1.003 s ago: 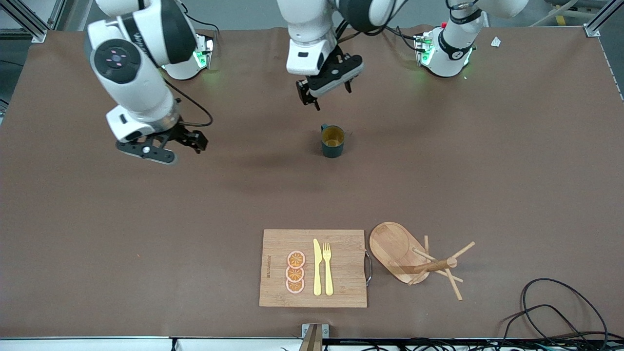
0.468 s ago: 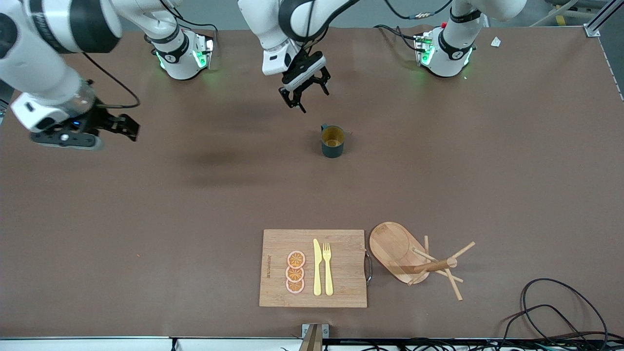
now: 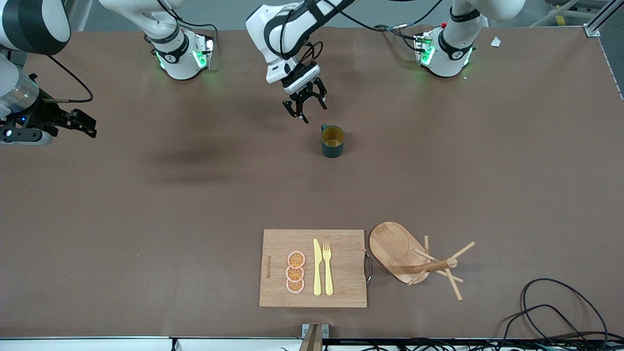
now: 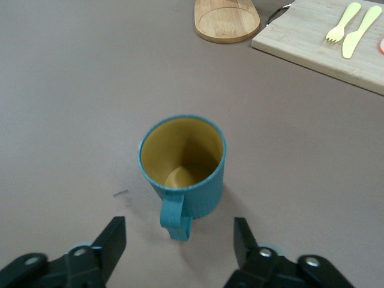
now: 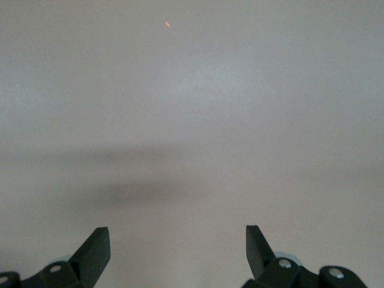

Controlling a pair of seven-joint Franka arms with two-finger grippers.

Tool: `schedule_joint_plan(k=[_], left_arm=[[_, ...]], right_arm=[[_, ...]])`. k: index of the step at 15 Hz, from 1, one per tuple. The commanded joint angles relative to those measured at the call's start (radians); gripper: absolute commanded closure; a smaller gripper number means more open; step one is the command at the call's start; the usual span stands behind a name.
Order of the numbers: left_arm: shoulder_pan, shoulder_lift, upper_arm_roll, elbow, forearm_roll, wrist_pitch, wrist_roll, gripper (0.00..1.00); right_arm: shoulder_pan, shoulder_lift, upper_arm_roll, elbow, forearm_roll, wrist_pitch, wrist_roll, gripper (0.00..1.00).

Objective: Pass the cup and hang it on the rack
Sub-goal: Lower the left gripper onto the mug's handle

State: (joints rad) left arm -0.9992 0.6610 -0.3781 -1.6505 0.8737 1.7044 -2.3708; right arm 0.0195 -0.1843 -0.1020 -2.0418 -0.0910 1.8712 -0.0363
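Left end effector [image 3: 306, 103] dropped lower and closed in on the cup [image 3: 333, 141], fingers narrowed but stayed apart, handle facing them. Right end effector [image 3: 73, 124] swung out to the worktop's edge at the right arm's end.

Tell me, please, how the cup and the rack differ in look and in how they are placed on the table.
The cup is dark teal with a yellow-orange inside; the rack is bare light wood. The cup is an open cylinder with a side handle; the rack is an oval base with a post and thin pegs. The cup stands farther from the front camera, with the left gripper close above it; the rack stands nearer, beside the cutting board. Both rest on the table, touched by no gripper.
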Motion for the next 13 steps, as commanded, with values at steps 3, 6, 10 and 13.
schedule_joint_plan(k=[3, 6, 10, 13], left_arm=[[-0.024, 0.031, -0.001, -0.032, 0.091, 0.003, -0.031, 0.24], [-0.025, 0.054, -0.001, -0.041, 0.137, 0.003, -0.033, 0.27], [-0.022, 0.054, 0.001, -0.063, 0.148, 0.003, -0.045, 0.31], [-0.019, 0.063, 0.001, -0.063, 0.165, 0.004, -0.076, 0.31]], right_arm=[[-0.003, -0.026, -0.021, -0.017, 0.06, 0.043, -0.05, 0.0], [-0.003, -0.026, -0.025, -0.015, 0.06, 0.04, -0.059, 0.0], [-0.001, -0.024, -0.025, -0.001, 0.06, 0.037, -0.065, 0.0], [-0.001, -0.024, -0.025, 0.028, 0.06, -0.001, -0.08, 0.0]])
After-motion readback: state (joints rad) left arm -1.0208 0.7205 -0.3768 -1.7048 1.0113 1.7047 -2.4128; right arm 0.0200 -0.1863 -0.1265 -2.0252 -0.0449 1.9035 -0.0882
